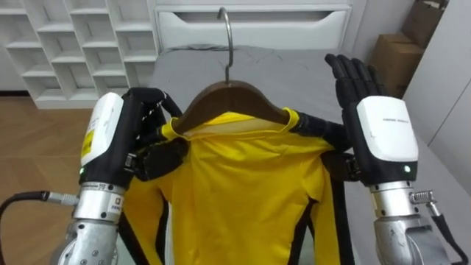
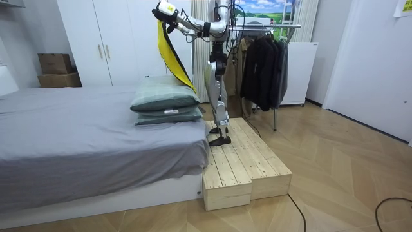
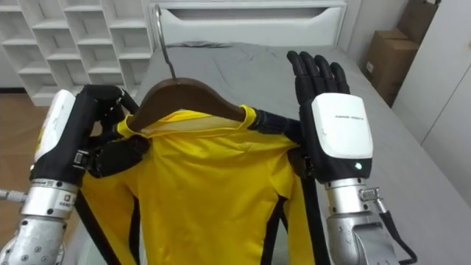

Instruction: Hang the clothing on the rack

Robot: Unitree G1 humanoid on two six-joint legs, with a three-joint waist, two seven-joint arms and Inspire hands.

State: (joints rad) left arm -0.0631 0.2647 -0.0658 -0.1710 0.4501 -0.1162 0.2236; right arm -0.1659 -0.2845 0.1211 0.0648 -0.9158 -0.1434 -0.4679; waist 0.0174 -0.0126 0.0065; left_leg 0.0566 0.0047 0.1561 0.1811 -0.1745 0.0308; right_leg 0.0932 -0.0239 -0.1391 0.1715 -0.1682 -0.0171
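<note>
- A grey bed (image 1: 294, 70) lay ahead of you, under the raised load, with a white headboard at its far end.
- White open shelving (image 1: 81, 37) stood at the far left, and cardboard boxes (image 1: 397, 55) at the far right by the wall.
- In the room view you stood upright on a wooden platform (image 2: 244, 161) at the bed's pillow end, facing the bed, with stacked pillows (image 2: 166, 100) just beside your legs.
- A clothes rack (image 2: 264, 61) full of dark clothes stood behind you, so your body was between it and the load.
- The yellow garment (image 1: 243, 184), trimmed in black, hung on a dark wooden hanger (image 1: 232, 96) held high before your chest, with its metal hook (image 1: 227, 37) pointing up and free.
- Your left robot hand (image 1: 147, 140) was curled tight around the garment's left shoulder, over that end of the hanger.
- Your right robot hand (image 1: 368, 103) pointed forward and up at the hanger's right end, its back towards you and its fingers straight and close together, gripping nothing.
- Both arms were lifted, with the forearms slanting forward and up.
</note>
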